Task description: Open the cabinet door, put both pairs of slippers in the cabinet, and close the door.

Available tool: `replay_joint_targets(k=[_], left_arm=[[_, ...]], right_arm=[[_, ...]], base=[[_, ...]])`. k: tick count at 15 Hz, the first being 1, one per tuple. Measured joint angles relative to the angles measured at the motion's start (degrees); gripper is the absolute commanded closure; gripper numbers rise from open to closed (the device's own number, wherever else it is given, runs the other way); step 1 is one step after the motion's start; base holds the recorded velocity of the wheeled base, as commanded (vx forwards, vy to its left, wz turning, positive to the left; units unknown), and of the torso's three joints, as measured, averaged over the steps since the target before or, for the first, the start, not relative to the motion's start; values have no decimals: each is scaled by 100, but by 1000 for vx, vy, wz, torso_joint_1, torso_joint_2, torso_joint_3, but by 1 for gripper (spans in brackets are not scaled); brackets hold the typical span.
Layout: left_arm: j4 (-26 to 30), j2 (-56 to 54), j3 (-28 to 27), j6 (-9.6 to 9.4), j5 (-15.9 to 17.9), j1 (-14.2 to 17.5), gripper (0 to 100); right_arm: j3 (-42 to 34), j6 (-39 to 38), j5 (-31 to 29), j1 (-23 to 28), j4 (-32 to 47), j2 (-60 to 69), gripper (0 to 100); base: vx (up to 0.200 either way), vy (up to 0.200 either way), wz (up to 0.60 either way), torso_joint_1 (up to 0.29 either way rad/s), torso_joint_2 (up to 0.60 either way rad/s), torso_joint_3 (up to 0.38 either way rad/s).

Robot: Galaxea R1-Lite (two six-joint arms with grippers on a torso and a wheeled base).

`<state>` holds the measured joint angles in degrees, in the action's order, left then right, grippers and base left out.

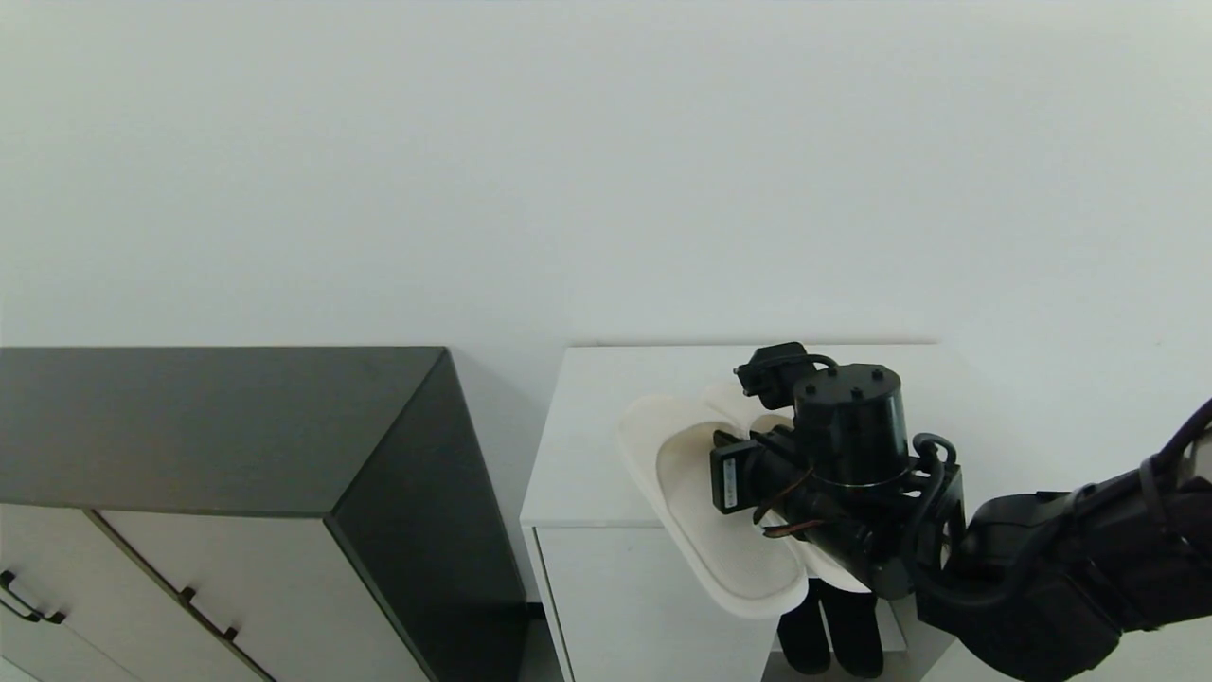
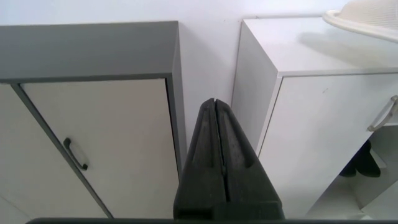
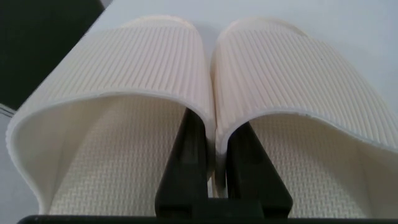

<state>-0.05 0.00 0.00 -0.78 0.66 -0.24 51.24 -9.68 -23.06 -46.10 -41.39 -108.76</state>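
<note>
Right tool (image 3: 214, 155) is closed on the cream slippers (image 3: 155, 74), one finger inside each, pinching their adjoining inner walls together. In the head view the pair hangs over the front edge of the white cabinet (image 1: 587, 426), toes toward the wall. A black pair of slippers (image 1: 833, 635) sits inside that cabinet. Left tool (image 2: 215, 109) is fully closed and empty, facing the gap between the white cabinet and the grey-topped cabinet (image 2: 93, 50).
</note>
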Motion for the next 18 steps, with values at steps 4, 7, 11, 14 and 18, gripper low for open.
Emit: replay_joint_targets(k=[4,7,11,14,18], left_arm=[[-5,0,0,0,5,-2,100],[-2,0,0,0,2,2,100],[0,0,0,0,2,0,100],[-5,0,0,0,5,-2,100],[-2,0,0,2,5,2,100]], right_arm=[[-17,2,-35,-4,9,-30,100],[-17,0,-52,-6,4,-39,100],[-33,-4,-52,0,4,-46,100],[-48,-6,-46,-12,-7,-46,100],[-79,-9,-50,5,-5,-50,100]], base=[[-200,0,0,-7,-1,5],[-200,0,0,1,4,-1],[-150,0,0,3,3,3],[0,0,0,0,0,0],[0,0,0,0,0,0]])
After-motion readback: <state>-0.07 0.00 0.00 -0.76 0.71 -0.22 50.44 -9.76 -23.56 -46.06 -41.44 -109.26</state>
